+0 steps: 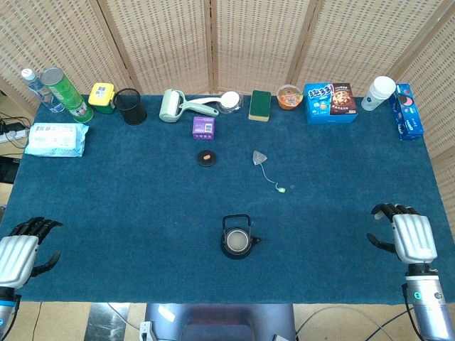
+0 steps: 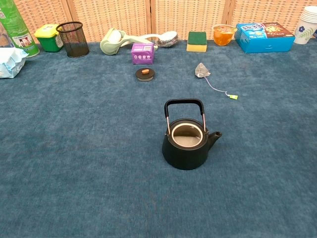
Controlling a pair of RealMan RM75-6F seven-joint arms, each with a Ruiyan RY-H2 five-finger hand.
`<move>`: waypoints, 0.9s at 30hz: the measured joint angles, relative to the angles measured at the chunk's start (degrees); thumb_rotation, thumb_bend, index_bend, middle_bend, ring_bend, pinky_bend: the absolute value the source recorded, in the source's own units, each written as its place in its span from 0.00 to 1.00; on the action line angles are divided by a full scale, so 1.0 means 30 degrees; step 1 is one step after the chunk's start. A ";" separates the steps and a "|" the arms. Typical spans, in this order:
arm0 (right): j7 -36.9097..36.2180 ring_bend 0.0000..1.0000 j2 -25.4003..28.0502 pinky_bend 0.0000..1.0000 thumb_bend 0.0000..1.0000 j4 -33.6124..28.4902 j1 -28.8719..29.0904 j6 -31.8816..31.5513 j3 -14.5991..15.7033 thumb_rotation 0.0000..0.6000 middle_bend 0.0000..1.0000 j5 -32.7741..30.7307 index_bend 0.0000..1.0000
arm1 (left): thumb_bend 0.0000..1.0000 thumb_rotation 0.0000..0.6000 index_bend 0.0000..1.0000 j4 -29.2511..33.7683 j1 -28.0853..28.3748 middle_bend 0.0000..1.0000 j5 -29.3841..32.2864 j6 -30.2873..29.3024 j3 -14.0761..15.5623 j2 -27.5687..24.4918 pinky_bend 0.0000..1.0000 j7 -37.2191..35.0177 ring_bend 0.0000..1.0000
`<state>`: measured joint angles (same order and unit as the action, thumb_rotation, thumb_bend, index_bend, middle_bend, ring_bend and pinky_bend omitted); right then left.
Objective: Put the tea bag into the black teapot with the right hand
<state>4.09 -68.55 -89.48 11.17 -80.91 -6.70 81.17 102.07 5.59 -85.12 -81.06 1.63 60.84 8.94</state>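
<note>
Head view: tea bag (image 1: pixel 259 157) beyond the lidless (seemingly empty) black teapot (image 1: pixel 237 239).

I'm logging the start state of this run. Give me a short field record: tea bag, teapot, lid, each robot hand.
tea bag: flat on the cloth, string trailing toward the near right, untouched
teapot: upright, open, handle raised, spout to the right
lid: on the cloth, left of the tea bag
right robot hand: at the table edge, holds nothing
left robot hand: at the table edge, holds nothing
</note>
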 measured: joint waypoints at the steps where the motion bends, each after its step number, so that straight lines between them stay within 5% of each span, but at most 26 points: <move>1: 0.0022 0.44 -0.0010 0.43 0.21 0.0007 0.0031 0.0057 -0.0021 1.00 0.47 -0.0028 0.41 | 0.37 1.00 0.27 -0.0018 0.0017 0.28 0.0034 0.0059 -0.0006 0.0029 0.21 0.0017 0.17; 20: -0.0203 0.45 0.0389 0.43 0.21 -0.0525 -0.0046 0.0101 0.0022 1.00 0.47 0.0184 0.41 | 0.37 1.00 0.27 0.0253 0.0094 0.28 -0.0074 0.0092 -0.0122 -0.0489 0.21 -0.0052 0.17; 27: -0.0343 0.55 0.0532 0.51 0.21 -0.0929 0.0517 0.0769 -0.0060 1.00 0.52 0.0515 0.41 | 0.37 1.00 0.27 0.0354 0.0249 0.28 -0.0502 0.0082 -0.0193 -0.0708 0.21 -0.0154 0.17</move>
<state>3.06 -66.96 -92.26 12.72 -78.60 -6.87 82.72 103.13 6.33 -86.62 -80.82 1.06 58.72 8.48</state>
